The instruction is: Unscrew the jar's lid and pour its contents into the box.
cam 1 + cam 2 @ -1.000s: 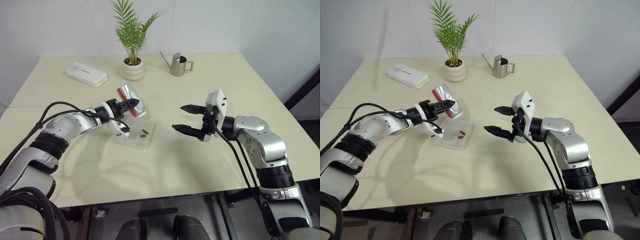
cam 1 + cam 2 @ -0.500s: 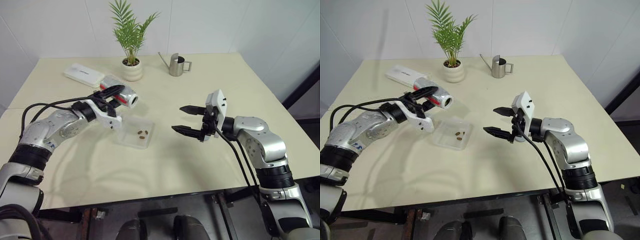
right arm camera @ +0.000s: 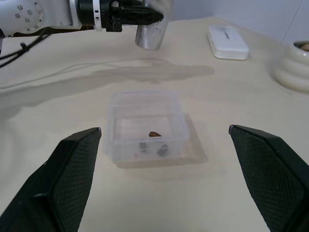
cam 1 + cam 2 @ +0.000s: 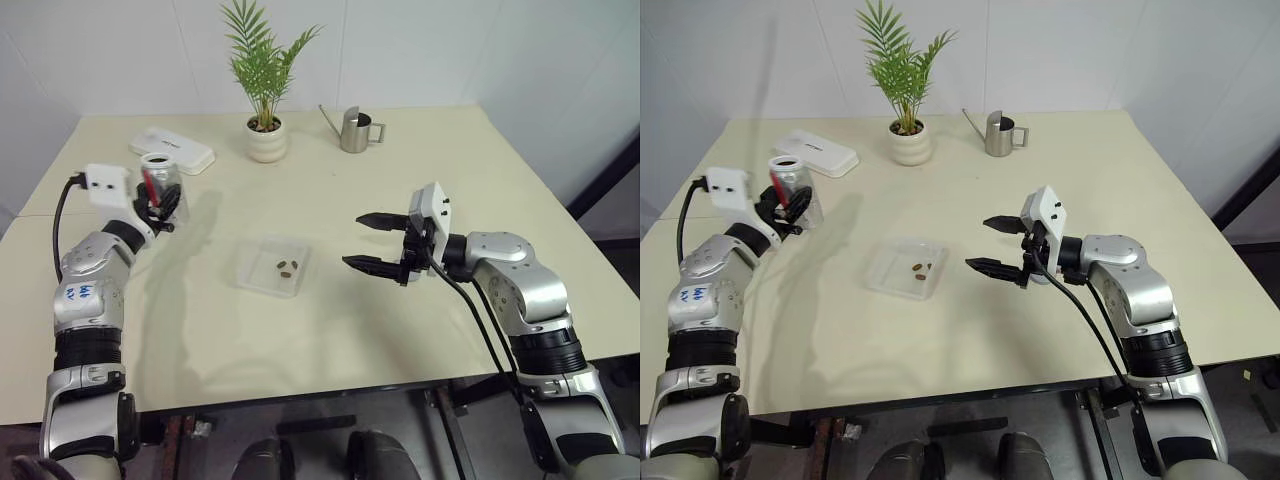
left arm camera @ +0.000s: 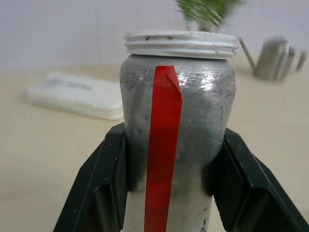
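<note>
Cream tabletop (image 4: pixel 400 180), square, set against white walls; contents listed from the near edge outward.

Right gripper (image 4: pixel 376 242): held over the table's near middle, pointing toward the robot's left, its two black fingers spread wide with nothing between them.

Box (image 4: pixel 269 266): clear shallow plastic tray, flat on the table just beyond the right gripper's fingertips, on the line it points along. Nothing stands between the two.

Contents (image 4: pixel 286 268): a few small brown pieces lying inside the box, toward the side nearer the right gripper.

Left gripper (image 4: pixel 153 203): raised over the table's left part, well apart from the box, its fingers (image 5: pixel 108 179) clamped on either side of the jar.

Jar (image 4: pixel 793 185): silver-grey cylinder with a red stripe, held upright in the left gripper, its threaded mouth uncapped at the top. Whether anything remains inside cannot be told.

White oblong case (image 4: pixel 172 148): flat on the table, just beyond the left gripper and the jar.

Potted palm (image 4: pixel 266 120): ribbed white pot, further back, beyond the box.

Steel watering jug (image 4: pixel 354 129): at the far edge, to the right of the plant, well beyond the right gripper.
</note>
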Robot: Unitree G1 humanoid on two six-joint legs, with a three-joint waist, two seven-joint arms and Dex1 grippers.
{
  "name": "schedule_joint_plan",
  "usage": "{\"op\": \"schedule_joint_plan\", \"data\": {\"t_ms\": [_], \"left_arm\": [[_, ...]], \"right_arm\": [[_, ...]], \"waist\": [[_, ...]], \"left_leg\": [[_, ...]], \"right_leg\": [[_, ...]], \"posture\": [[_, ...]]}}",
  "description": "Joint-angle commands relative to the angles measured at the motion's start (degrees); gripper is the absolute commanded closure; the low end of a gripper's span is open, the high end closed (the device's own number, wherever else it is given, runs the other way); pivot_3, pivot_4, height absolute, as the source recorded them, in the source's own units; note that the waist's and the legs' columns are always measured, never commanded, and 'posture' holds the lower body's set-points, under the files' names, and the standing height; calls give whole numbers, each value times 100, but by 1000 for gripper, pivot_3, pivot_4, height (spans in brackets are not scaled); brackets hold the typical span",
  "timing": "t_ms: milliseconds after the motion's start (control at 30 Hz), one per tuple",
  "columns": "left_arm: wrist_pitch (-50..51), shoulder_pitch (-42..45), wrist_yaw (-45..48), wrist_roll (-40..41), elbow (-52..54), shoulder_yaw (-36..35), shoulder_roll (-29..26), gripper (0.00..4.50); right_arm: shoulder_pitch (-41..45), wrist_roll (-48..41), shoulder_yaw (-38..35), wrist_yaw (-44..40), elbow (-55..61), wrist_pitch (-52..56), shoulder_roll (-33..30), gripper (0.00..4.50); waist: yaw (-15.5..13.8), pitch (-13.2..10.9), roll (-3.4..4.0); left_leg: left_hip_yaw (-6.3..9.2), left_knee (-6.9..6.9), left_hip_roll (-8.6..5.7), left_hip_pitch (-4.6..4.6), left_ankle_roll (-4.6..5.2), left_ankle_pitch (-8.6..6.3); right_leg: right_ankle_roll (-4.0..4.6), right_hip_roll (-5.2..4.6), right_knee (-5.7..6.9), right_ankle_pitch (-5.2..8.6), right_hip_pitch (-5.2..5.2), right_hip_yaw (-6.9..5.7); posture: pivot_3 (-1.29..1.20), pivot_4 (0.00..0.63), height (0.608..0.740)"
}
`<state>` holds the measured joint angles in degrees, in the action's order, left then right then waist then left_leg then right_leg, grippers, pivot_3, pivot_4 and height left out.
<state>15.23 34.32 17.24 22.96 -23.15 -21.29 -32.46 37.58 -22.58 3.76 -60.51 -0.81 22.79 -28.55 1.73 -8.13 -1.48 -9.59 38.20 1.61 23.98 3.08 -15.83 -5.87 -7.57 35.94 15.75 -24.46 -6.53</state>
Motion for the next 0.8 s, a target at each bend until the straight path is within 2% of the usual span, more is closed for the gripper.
{"op": "schedule_joint_plan", "data": {"t_ms": [33, 200, 467, 533, 567, 733, 800], "left_arm": [[-555, -336, -301, -109, 17, -406, 35, 2528], [-1055, -736, -452, -173, -174, -666, 138, 2528], [-1299, -1028, -454, -164, -466, -833, 122, 2528], [-1418, -1097, -386, -317, -484, -719, 69, 1848], [-1503, -1126, -338, -403, -500, -658, 43, 1650], [-1539, -1106, -375, -334, -550, -779, 96, 122], [-1554, -1247, -409, -355, -433, -795, 115, 52]], "right_arm": [[185, 98, -79, 41, -101, -683, 180, 40], [356, 87, -63, 37, -343, -971, 430, 40], [477, 57, 49, -146, -514, -1063, 595, 40], [498, 59, 55, -161, -540, -1062, 607, 0], [508, 61, 56, -162, -553, -1063, 614, 0], [584, 42, 48, -203, -592, -1029, 628, 0], [573, 24, 41, -212, -554, -1000, 621, 0]], "waist": [[15, 0, 0], [-5, -1, -2], [-11, 0, -3], [-6, 0, -3], [-5, 0, -3], [6, 0, -2], [6, 0, -2]], "left_leg": [[-4, -4, 0, -6, -2, -1], [-15, -17, 6, -37, -12, -7], [-13, -18, 7, -45, -50, -42], [-14, -21, 7, -47, -52, -44], [-14, -21, 7, -47, -53, -44], [-17, -26, 10, -51, -56, -47], [-17, -27, 12, -51, -59, -48]], "right_leg": [[0, 1, -1, 0, 2, 4], [4, -9, -3, 2, 17, 20], [7, -37, -5, 2, 21, 22], [7, -37, -6, 2, 21, 22], [8, -37, -6, 3, 21, 21], [12, -37, -8, 5, 20, 21], [15, -39, -9, 7, 20, 22]], "posture": [[0, 150, 740], [0, 150, 740], [0, 150, 740], [0, 150, 740], [0, 150, 740], [0, 150, 740], [0, 150, 740]]}}
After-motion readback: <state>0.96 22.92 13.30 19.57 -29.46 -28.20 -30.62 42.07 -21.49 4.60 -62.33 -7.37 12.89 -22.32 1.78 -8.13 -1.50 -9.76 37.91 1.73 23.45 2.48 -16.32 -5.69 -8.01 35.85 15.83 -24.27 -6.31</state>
